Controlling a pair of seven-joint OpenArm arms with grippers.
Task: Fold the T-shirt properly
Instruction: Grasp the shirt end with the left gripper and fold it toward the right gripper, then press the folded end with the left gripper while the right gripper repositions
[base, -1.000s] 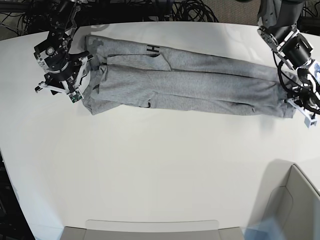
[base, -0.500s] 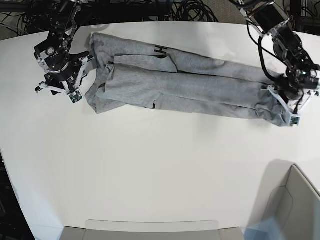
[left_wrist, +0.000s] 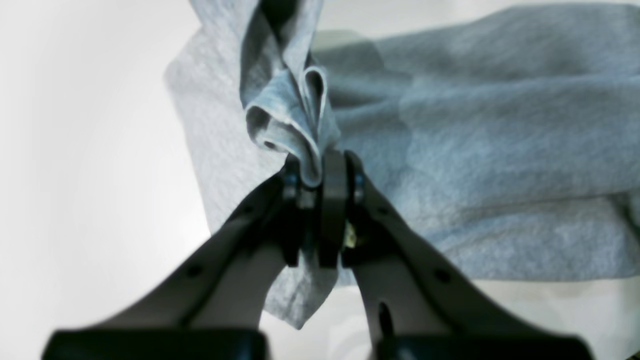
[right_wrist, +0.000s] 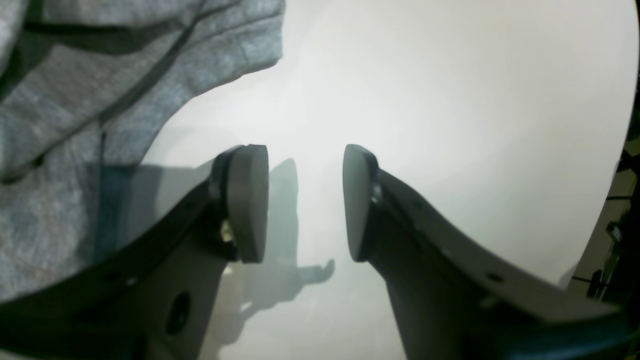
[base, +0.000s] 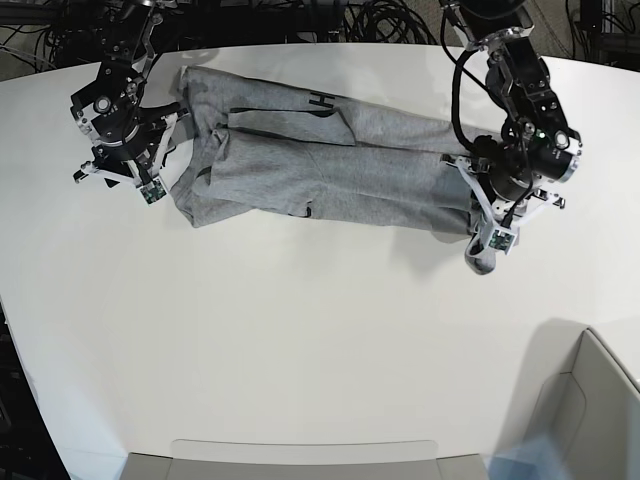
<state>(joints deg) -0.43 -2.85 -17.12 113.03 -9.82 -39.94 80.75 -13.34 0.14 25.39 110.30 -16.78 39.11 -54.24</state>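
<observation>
Spanning the far half of the white table, the T-shirt lies as a long narrow grey band running left-right in base view, folded lengthwise, a bit of black lettering showing near its upper edge. Grey bin corner sits at the near right edge, well apart from the cloth. Left gripper is at the band's right end in base view, jaws pinched nearly together on a bunched fold of the T-shirt; that end is lifted and gathered, with a small tail of cloth hanging below the fingers. Right gripper sits at the band's other end, jaws wide apart, nothing between them, bare table under the gap, cloth just beside its finger.
</observation>
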